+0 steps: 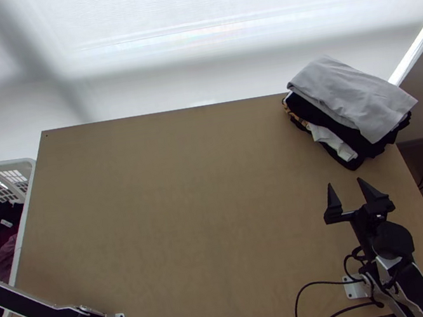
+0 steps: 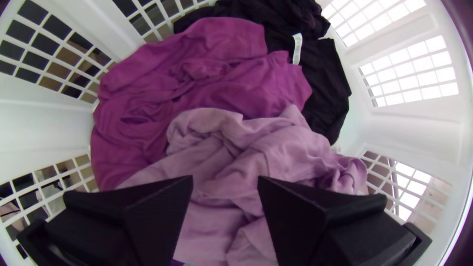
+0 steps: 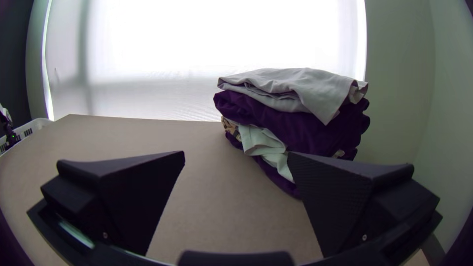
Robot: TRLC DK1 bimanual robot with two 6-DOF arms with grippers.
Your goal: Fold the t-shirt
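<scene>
Inside white basket, lilac cloth beyond parted left jaws; right jaws also apart.

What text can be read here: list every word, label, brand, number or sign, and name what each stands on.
No text is readable.
White tag on the black garment in the white laundry basket: any print is too small and blurred to read.
Stack of folded clothes at the table's far right corner: no lettering can be made out.
</scene>
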